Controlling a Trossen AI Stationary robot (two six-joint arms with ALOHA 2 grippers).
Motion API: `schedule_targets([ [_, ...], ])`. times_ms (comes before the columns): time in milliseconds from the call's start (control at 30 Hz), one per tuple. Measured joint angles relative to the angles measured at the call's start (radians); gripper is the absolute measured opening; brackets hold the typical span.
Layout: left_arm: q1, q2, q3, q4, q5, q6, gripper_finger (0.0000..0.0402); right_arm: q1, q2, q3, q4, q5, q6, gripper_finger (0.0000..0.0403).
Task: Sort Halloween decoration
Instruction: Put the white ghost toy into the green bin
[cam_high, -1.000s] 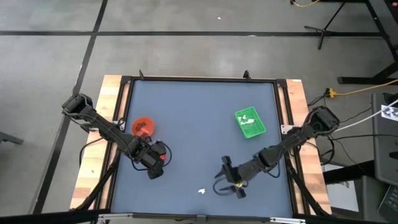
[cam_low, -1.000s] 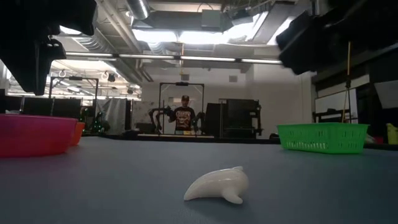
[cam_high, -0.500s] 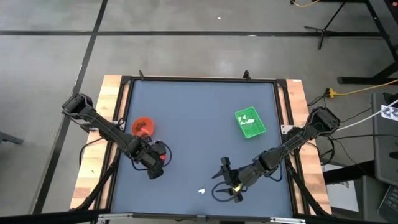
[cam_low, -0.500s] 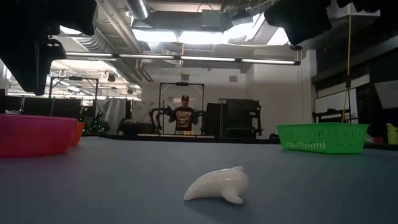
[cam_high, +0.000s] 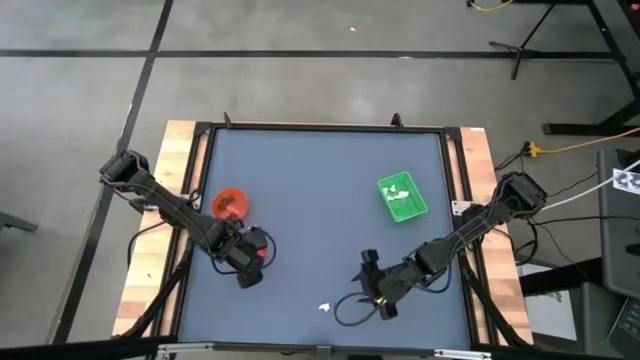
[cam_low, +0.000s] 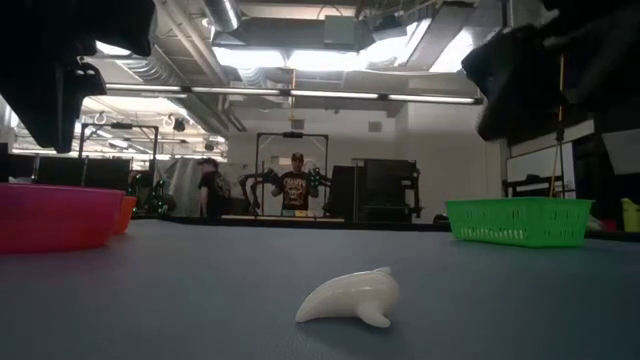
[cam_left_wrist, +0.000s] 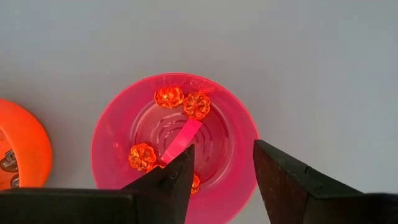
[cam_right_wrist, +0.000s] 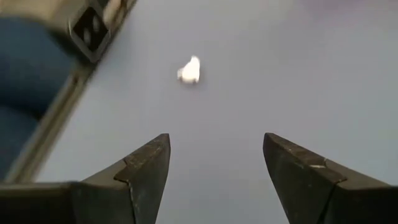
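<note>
Smooth blue-grey matting covers the table (cam_high: 320, 200), framed in black rail and pale wood, with a concrete floor around it. At the table's 6 o'clock edge lies a single white, glossy, curved decoration piece (cam_high: 324, 307), tapered to a point like a small tooth or ghost (cam_low: 347, 298); it rests alone on the mat. Just to its 3 o'clock side hovers the right gripper (cam_high: 352, 300), its two dark wedge-shaped fingers (cam_right_wrist: 134, 171) spread wide and grasping nothing, the white piece (cam_right_wrist: 189, 70) lying ahead of them and untouched.

Toward 9 o'clock, the left gripper (cam_high: 255, 262) hangs over a translucent pink round plastic bowl (cam_left_wrist: 236, 130), its dark fingers (cam_left_wrist: 171, 183) parted and empty. Inside that bowl sit several small orange, lobed, glassy pumpkin-shaped pieces (cam_left_wrist: 169, 97) around a flat pink strip. Touching it or just beside it stands an orange round plastic bowl (cam_high: 231, 204).

At roughly 2 o'clock from the table's middle sits a green square lattice-walled plastic tray (cam_high: 402, 197) holding a few white bits. Beyond the table, a person (cam_low: 296, 189) stands in the workshop.
</note>
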Motion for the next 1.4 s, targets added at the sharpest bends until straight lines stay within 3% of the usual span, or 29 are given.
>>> schedule_targets([
  [267,-0.013,0.0,0.0,0.0,0.0,0.0,0.0147,0.0,0.0,0.0,-0.026,-0.009,-0.164,0.0259],
  [700,-0.013,0.0,0.0,0.005,0.0,0.0,0.0147,0.001,0.124,0.024,0.323,0.049,-0.163,0.0259],
  [900,-0.013,0.0,0.0,0.005,0.0,0.0,0.0147,0.001,0.261,0.175,0.293,0.038,-0.208,0.0259],
  [1167,-0.013,0.0,0.0,0.015,-0.003,0.0,0.0147,0.0,0.419,0.411,0.011,0.029,-0.247,0.0259],
  [1400,-0.013,0.0,0.0,0.02,-0.033,0.0,0.0147,0.0,0.47,0.466,-0.056,0.045,-0.241,0.0259],
])
